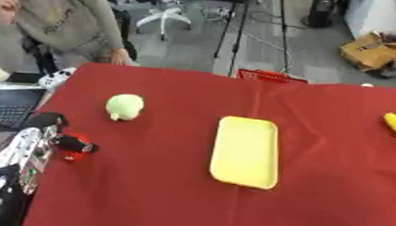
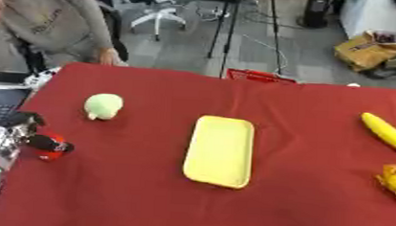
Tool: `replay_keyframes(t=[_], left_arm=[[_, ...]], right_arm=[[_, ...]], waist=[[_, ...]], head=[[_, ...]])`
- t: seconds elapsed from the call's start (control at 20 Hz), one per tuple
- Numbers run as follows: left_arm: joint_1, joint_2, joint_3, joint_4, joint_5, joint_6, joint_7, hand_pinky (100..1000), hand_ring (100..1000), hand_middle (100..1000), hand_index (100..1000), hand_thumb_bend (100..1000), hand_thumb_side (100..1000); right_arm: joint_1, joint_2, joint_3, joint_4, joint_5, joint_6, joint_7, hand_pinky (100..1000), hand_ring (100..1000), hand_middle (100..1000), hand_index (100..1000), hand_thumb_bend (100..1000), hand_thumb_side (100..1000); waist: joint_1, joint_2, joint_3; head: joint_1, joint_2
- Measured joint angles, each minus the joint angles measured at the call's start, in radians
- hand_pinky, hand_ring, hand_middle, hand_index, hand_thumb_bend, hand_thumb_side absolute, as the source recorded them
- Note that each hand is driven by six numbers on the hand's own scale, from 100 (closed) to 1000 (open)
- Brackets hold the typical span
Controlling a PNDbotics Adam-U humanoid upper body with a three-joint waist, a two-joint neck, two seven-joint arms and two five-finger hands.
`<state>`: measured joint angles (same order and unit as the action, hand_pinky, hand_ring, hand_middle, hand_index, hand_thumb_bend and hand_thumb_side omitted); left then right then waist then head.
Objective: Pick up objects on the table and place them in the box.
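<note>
At the table's left edge my left hand (image 1: 48, 123) has its dark fingers (image 1: 68, 142) open at a small red object (image 1: 78, 150) that sits low over the red cloth. A pale green rounded object (image 1: 124, 106) lies just beyond it, to the right. A flat yellow tray (image 1: 245, 151) lies in the middle of the table. A banana (image 2: 387, 133) lies at the right edge, and an orange wrapped item (image 2: 395, 180) lies nearer me on the same side. My right hand shows in neither view.
A red wire basket (image 1: 272, 76) stands at the table's far edge. Beside the table on the left are a laptop (image 1: 9, 107) and a white object (image 1: 56, 77). Bare red cloth (image 1: 147, 194) stretches along the front.
</note>
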<state>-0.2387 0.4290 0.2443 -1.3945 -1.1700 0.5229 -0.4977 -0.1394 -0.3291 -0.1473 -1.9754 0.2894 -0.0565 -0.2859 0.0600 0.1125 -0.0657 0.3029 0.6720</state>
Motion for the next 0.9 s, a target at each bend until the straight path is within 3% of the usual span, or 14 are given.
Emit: replay_keyframes(t=[0.4, 0.6, 0.9], left_arm=[[0.001, 0.0, 0.003, 0.009, -0.009, 0.015, 0.004, 785, 742, 686, 829, 851, 446], [0.001, 0.0, 0.002, 0.017, -0.013, 0.015, -0.012, 784, 703, 600, 760, 798, 424], [0.001, -0.001, -0.001, 0.031, -0.033, 0.006, -0.065, 784, 693, 573, 712, 784, 420]], right_arm=[[0.0, 0.0, 0.0, 0.0, 0.0, 0.0, 0.0, 624, 687, 779, 851, 100, 675], [0.0, 0.0, 0.0, 0.0, 0.0, 0.0, 0.0, 624, 686, 779, 851, 100, 674], [0.0, 0.0, 0.0, 0.0, 0.0, 0.0, 0.0, 624, 686, 779, 851, 100, 675]], waist=[[0.0, 0.0, -0.001], [0.0, 0.0, -0.002], [0.0, 0.0, -0.002]], head=[[0.028, -0.005], [0.028, -0.005], [0.026, -0.005]])
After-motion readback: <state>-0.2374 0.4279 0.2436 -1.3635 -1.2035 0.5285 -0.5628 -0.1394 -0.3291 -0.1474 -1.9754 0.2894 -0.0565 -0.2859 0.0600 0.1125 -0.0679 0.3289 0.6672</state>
